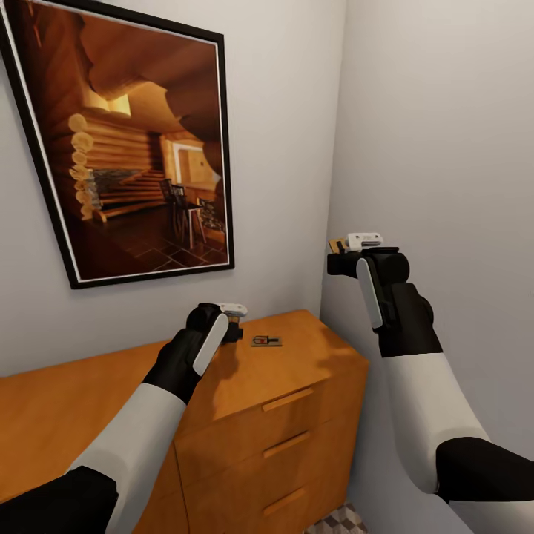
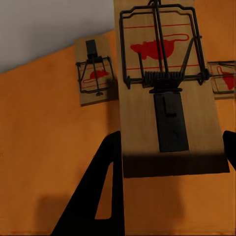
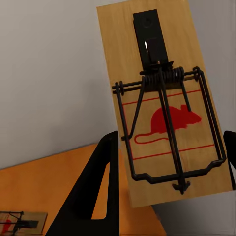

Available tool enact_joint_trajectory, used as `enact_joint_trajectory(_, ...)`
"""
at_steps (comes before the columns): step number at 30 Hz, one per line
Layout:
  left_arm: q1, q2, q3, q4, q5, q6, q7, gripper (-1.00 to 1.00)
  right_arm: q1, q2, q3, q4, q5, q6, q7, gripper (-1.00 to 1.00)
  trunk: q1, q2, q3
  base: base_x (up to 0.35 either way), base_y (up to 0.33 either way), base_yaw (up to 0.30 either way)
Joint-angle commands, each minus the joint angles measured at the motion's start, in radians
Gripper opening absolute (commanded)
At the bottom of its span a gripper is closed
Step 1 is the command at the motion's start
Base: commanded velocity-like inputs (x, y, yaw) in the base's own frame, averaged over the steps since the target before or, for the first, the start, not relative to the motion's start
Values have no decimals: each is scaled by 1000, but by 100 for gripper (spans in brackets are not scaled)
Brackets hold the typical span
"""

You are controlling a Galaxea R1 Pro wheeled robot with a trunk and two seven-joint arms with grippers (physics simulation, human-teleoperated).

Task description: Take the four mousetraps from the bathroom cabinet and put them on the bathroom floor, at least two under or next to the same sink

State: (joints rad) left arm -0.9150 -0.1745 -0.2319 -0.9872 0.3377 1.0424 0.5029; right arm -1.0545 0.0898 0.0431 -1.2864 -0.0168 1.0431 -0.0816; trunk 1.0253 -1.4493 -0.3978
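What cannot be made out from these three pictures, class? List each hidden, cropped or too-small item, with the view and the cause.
- Head view: the left tool hides any mousetrap it holds.
- Head view: the lone mousetrap on the cabinet is too small for detail.
- Left wrist view: the mousetrap at the edge is cut off by the frame and by the big mousetrap.
- Head view: the sink cannot be judged; the bathroom floor is a corner sliver.

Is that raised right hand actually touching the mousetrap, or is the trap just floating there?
Touching. In the right wrist view, the mousetrap sits clamped between the right gripper's dark fingers, lifted against the bare wall.
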Motion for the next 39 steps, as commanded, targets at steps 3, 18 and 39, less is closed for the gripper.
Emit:
enact_joint_trajectory(3, -1, 0, -1, -1, 7, 2, 11, -100, -1, 1, 1, -1, -6, 4, -6, -100, 0, -1, -1, -91, 0, 0)
enact_joint_trajectory(18, -1, 0, 0, -1, 14, 2, 11, -100, -1, 3, 1, 3, -9, 4, -6, -100, 0, -1, -1, -12, 0, 0)
enact_joint_trajectory(39, 10, 65, 2, -110, 10, -80, 4, -100, 1, 6, 3, 10, -6, 4, -6, -100, 0, -1, -1, 0, 0, 0)
